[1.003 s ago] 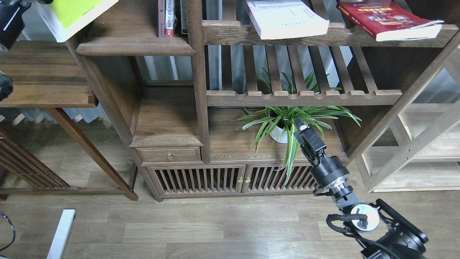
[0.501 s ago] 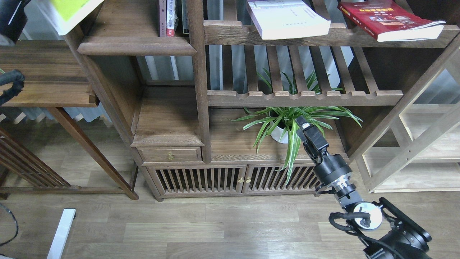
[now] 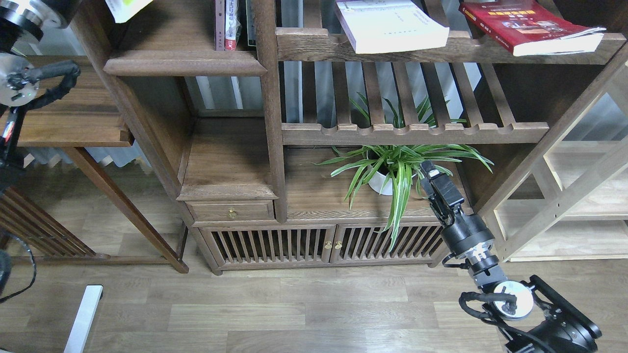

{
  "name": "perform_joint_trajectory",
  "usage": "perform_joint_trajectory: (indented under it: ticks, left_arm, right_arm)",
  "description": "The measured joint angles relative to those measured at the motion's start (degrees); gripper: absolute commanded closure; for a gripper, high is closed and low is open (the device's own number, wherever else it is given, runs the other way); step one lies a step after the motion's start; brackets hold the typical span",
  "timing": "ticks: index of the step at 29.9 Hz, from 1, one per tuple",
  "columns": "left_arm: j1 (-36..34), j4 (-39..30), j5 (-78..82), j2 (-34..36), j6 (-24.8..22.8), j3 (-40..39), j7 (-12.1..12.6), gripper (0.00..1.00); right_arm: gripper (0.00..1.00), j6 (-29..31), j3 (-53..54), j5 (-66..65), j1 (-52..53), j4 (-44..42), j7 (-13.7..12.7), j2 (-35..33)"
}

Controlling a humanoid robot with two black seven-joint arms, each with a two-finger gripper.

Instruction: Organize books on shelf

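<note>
red book (image 3: 527, 24) – yellow title band | pale book (image 3: 392, 27) – white | shelf (image 3: 184, 61) dark brown | plant (image 3: 397, 166) green

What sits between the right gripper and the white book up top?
In the head view, between the right gripper and white book: spider plant leaves, then the slatted rack.

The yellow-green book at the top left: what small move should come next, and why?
Probably ease the yellow-green book rightward and down onto the shelf. Only its corner shows above the board's left end; standing books wait further right. The left pincer is mostly out of view.
</note>
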Motion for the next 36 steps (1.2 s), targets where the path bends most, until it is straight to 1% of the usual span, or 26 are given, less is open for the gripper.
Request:
perform_joint_trajectory:
  ticks: [5, 8, 14, 17, 20, 24, 27, 30, 31, 33, 36]
  left_arm:
    - [-4.4, 8.3, -0.3, -1.5, 0.1, 1.9, -2.0, 0.97]
    - [-6.8, 12.4, -1.2, -2.6, -0.1, 5.0, -3.6, 0.98]
    - [-12.3, 20.7, -4.4, -6.2, -0.2, 11.6, -7.5, 0.98]
    - [-14.5, 24.4, -5.9, -7.5, -0.2, 13.5, -8.7, 0.97]
    - [-15.5, 26.5, -6.5, -8.2, -0.4, 15.0, -9.1, 0.97]
    - [-15.6, 27.1, -7.1, -8.4, -0.6, 16.1, -9.2, 0.96]
    - [-15.7, 27.3, -7.2, -9.0, -0.6, 16.7, -9.2, 0.90]
    - [-15.7, 27.5, -7.3, -9.9, -0.3, 17.1, -9.2, 0.88]
    - [-15.7, 27.6, -7.3, -10.0, -0.1, 17.3, -9.2, 0.84]
    - [-15.7, 27.7, -7.3, -10.1, 0.0, 17.6, -9.1, 0.78]
    - [-15.3, 27.7, -7.3, -10.2, 0.2, 18.8, -9.1, 0.76]
  right_arm:
    - [0.16, 0.0, 0.0, 0.0, 0.0, 0.0, 0.0, 0.1]
    - [0.16, 0.0, 0.0, 0.0, -0.1, 0.0, 0.1, 0.2]
    - [0.16, 0.0, 0.1, 0.0, -0.1, 0.0, 0.1, 0.3]
    - [0.16, 0.0, 0.5, 0.0, -0.1, 0.0, 0.1, 0.1]
    - [0.16, 0.0, 1.1, 0.0, -0.1, 0.0, 0.1, 0.1]
    - [0.17, 0.0, 1.3, 0.0, -0.1, 0.0, 0.1, -0.1]
    - [0.17, 0.0, 1.3, 0.0, -0.1, 0.0, 0.1, -0.7]
    - [0.17, 0.0, 1.3, 0.0, -0.1, 0.0, 0.1, -0.9]
    - [0.17, 0.0, 1.3, 0.0, -0.1, 0.0, 0.1, -1.0]
    - [0.17, 0.0, 1.3, 0.0, -0.1, 0.0, 0.1, -1.0]
    - [0.17, 0.0, 1.4, 0.0, -0.1, 0.0, 0.1, -1.1]
